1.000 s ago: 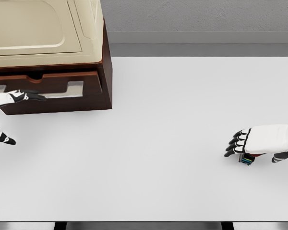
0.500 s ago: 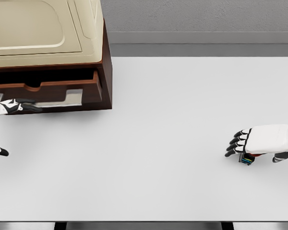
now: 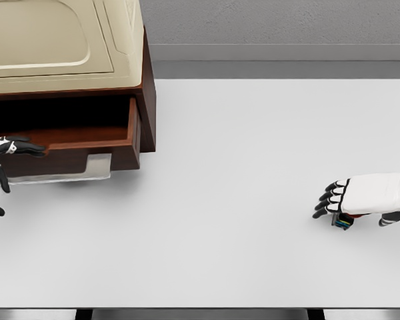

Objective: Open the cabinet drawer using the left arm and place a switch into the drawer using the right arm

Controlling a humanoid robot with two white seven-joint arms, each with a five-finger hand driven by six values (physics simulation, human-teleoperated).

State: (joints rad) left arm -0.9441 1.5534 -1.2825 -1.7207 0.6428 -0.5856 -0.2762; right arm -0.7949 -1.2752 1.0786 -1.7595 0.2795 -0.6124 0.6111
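One drawer [image 3: 67, 143] pulled by the left hand [image 3: 3, 157]; right hand [image 3: 360, 197] is over one switch [image 3: 342, 221].

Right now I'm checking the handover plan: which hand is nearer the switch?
Right. The right hand sits directly over the switch at the table's right side; the left hand is far across, at the open drawer.
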